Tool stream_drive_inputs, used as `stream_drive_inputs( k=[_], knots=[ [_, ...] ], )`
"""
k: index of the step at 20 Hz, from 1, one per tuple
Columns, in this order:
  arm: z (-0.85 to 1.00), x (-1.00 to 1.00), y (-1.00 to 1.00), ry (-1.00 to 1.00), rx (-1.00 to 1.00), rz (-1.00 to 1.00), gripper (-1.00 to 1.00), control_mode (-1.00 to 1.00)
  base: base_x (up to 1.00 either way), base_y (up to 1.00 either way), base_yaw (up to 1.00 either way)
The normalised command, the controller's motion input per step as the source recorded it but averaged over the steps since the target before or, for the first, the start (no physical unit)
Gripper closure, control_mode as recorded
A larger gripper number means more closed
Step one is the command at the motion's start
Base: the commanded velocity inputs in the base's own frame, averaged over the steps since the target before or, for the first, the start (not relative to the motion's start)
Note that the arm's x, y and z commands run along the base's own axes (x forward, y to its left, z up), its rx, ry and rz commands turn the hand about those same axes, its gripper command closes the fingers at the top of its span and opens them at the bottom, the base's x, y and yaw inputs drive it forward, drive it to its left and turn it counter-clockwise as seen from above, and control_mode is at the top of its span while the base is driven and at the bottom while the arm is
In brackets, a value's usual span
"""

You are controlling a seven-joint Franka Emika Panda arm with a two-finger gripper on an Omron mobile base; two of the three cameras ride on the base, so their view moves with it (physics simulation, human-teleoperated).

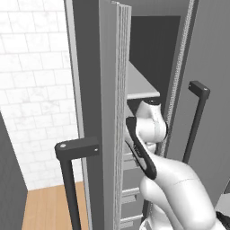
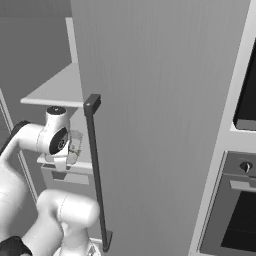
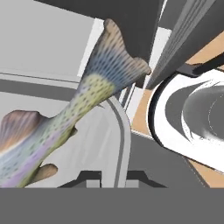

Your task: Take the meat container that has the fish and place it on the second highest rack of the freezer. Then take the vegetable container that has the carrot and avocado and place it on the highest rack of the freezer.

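The gripper (image 3: 107, 183) looks pinched narrow on the rim of the meat container (image 3: 120, 131) inside the freezer (image 1: 108, 90), probably; stiff metal tray, but the fish (image 3: 65, 118) looks slippery, so keep it level.

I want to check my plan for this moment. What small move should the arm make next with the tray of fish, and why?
Probably ease the hand forward onto the shelf inside the freezer before letting go. The hand view shows the fish tilted and close to the camera in the meat container, whose rim sits between the shut jaws of the gripper, so it seems not yet set down.
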Motion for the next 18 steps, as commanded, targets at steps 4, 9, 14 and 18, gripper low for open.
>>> stream_drive_inputs(
  k=[4,9,14,18],
  knots=[
    [-0.38,0.78,0.16,0.0,-0.05,-0.11,1.0,-1.0,0.0,0.0,0.0],
    [-0.34,0.75,0.17,0.0,-0.02,-0.05,1.0,-1.0,0.0,0.0,0.0],
    [-0.44,0.6,0.05,0.0,-0.02,-0.02,1.0,-1.0,0.0,0.0,0.0],
    [-0.48,0.38,0.0,0.0,-0.02,0.0,1.0,-1.0,0.0,0.0,0.0]
  ],
)
